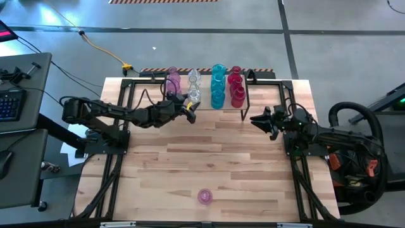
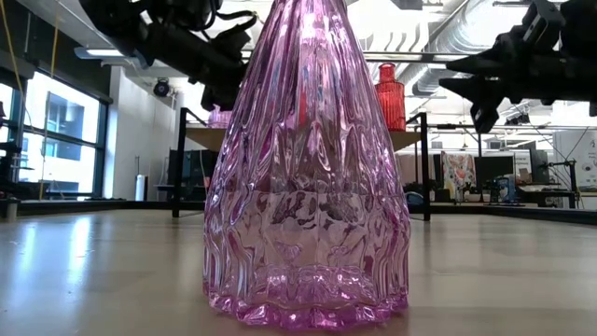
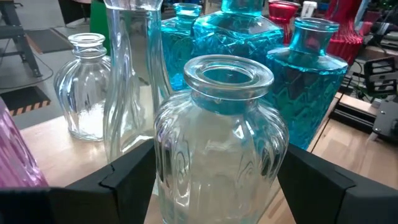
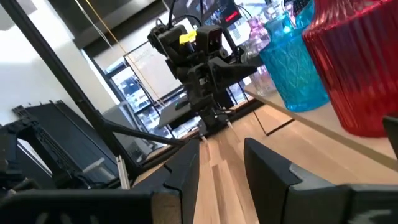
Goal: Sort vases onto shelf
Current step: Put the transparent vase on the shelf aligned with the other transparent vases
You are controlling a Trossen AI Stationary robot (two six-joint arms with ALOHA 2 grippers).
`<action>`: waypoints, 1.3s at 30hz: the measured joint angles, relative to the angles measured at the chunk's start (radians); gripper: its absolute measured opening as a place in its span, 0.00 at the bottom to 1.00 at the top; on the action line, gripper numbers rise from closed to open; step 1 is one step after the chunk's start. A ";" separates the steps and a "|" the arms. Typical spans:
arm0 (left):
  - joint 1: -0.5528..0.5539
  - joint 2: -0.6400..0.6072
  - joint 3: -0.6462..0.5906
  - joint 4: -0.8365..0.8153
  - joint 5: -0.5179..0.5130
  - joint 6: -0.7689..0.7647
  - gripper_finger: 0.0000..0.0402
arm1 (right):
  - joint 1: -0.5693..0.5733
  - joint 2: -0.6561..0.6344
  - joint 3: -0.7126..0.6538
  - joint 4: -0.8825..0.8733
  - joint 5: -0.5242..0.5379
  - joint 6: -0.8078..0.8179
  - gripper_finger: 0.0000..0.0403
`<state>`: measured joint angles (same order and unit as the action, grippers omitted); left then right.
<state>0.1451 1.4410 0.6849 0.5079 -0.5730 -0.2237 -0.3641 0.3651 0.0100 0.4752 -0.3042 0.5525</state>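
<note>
- At the back of the light wooden bench (image 1: 209, 164), a small wood shelf on thin black legs (image 1: 256, 82) holds rows of little glass vases: pink (image 1: 172, 77), clear (image 1: 194, 79), teal-blue (image 1: 218, 85) and red (image 1: 236, 87).
- The left gripper (image 1: 190, 109) is at the front edge of the shelf, its jaws around a round clear ribbed glass vase (image 3: 219, 143). A dark finger (image 3: 134, 174) sits on each side, but I cannot tell if they press it.
- The right gripper (image 1: 258, 118) hangs just in front of the shelf's right end, near the red vases, with its jaws apart and holding nothing.
- One pink ribbed glass vase (image 1: 204, 196) stands alone near the front of the bench, well apart from both arms.
</note>
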 joint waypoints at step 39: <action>0.000 0.000 0.000 -0.002 -0.017 -0.010 0.69 | 0.000 0.000 0.003 -0.278 0.006 0.050 0.27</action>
<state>0.1452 1.4410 0.6846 0.5056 -0.5896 -0.2333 -0.3641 0.3653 0.0132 0.1973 -0.2977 0.6029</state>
